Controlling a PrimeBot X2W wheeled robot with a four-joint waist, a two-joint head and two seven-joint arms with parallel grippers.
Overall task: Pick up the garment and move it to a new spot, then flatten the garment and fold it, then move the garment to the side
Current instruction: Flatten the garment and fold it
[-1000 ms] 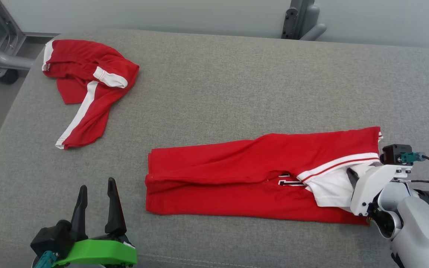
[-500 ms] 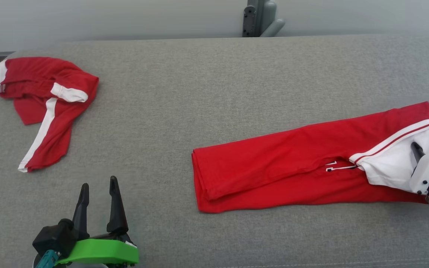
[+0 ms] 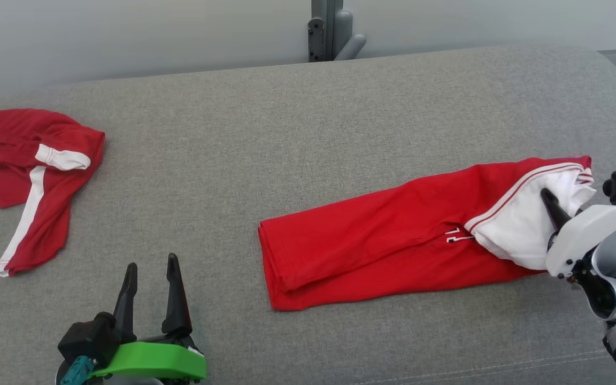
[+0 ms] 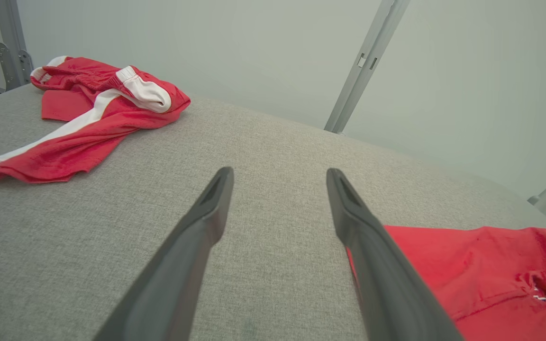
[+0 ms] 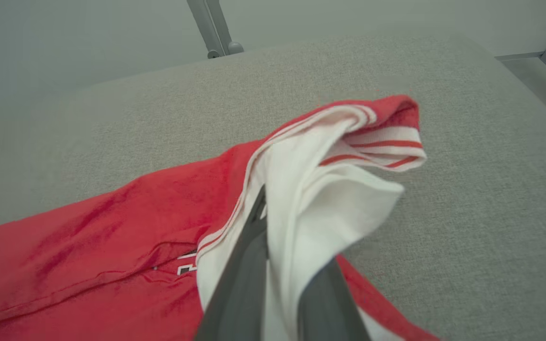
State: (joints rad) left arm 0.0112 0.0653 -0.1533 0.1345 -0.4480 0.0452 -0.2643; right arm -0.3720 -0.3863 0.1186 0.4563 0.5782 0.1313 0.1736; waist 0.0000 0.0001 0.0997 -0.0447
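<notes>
Shifted rightward since a second ago: the folded garment (image 3: 372, 240) now lies farther from the crumpled garment (image 3: 24, 160), its white end bunched up. My head camera has swung too.

Garments, two: one red, folded long, centre-right on the grey cushion (image 3: 308, 133); one red with white stripes, heaped at the far left.

Grippers, two: my right gripper (image 3: 548, 203) is pinched closed on the folded garment's white end and lifts it slightly; my left gripper (image 3: 153, 262) is spread wide, holding nothing, above bare cushion.

Room: a broad bare stretch between the garments; the cushion's right edge is near the held end.
</notes>
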